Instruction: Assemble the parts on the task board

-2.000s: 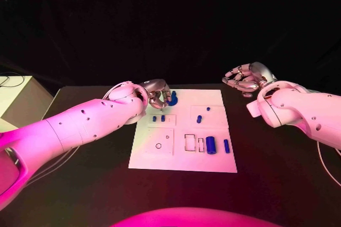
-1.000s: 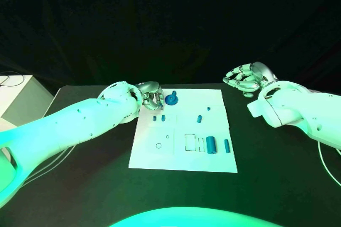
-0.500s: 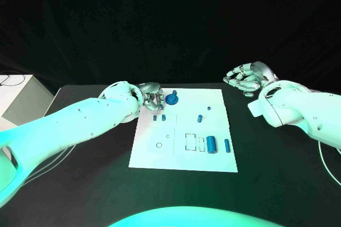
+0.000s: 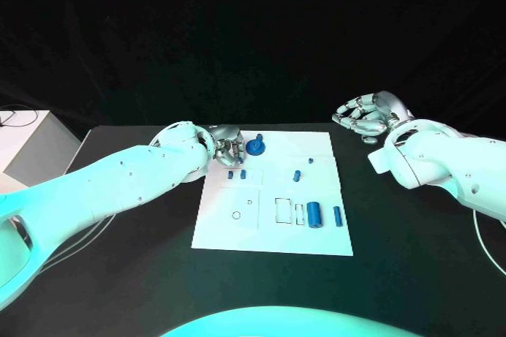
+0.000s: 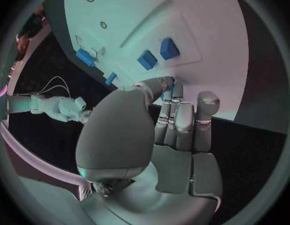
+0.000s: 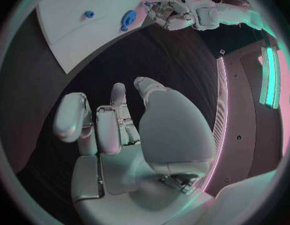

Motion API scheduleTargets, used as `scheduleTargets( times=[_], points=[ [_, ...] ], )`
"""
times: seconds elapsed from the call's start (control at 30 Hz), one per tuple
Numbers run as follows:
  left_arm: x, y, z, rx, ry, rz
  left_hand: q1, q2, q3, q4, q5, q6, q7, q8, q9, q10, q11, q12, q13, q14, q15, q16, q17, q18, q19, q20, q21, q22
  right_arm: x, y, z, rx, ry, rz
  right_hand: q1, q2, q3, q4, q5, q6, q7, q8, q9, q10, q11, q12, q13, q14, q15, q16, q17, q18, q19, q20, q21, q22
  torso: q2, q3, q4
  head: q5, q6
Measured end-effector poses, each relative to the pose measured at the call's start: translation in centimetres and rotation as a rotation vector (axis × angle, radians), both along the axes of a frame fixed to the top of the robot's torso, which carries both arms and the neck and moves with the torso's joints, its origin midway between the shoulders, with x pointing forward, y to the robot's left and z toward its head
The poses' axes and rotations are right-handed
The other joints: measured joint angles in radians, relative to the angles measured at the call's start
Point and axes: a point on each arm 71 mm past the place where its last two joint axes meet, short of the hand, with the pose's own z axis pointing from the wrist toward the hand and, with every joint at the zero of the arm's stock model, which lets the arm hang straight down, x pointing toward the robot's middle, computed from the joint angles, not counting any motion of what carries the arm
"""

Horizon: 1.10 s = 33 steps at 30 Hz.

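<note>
- Black table (image 4: 126, 278) under my feed, with the white task board (image 4: 272, 238) lying flat in the middle of it
- My left hand (image 4: 227, 148) sits at the board's far left corner, fingers curled in; from the head view I cannot tell whether they pinch anything
- Just beside those fingers stands a round blue part (image 4: 257, 145) — touching or apart, I can't say
- Two small blue pegs (image 4: 236, 175) stand side by side nearer me on the board, another peg (image 4: 297, 176) to their right
- A larger blue cylinder (image 4: 315, 213) and a thin blue pin (image 4: 338, 216) lie at the board's near right
- My right hand (image 4: 365, 116) hangs off the board's far right corner, fingers curled, holding nothing
</note>
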Motion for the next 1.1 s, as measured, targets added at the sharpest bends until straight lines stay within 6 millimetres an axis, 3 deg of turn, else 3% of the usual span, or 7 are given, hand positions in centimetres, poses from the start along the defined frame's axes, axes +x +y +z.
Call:
scheduleTargets(
  times=[1.1],
  points=[
    [-0.12, -0.4, -0.51, 0.028, -0.002, -0.015, -0.003, -0.003, -0.006, -0.006, 0.0, 0.006, -0.005, -0.005, 0.002, 0.013, -0.005, -0.011, 0.007, -0.004, -0.004, 0.0, 0.0, 0.0, -0.007, 0.0, 0.0, -0.004, 0.0, -0.05, -0.01, 0.0, 0.0, -0.001, 0.0, 0.0, 0.003, -0.003, 0.004, 0.0, 0.0, 0.0, 0.001, 0.007, 0.0, 0.0, -0.004, 0.0, 0.0, 0.0, -0.001, 0.0, 0.0, 0.0, 0.0, 0.0, 0.0, 0.0003, 0.0012, -0.006, -0.006]
  ],
)
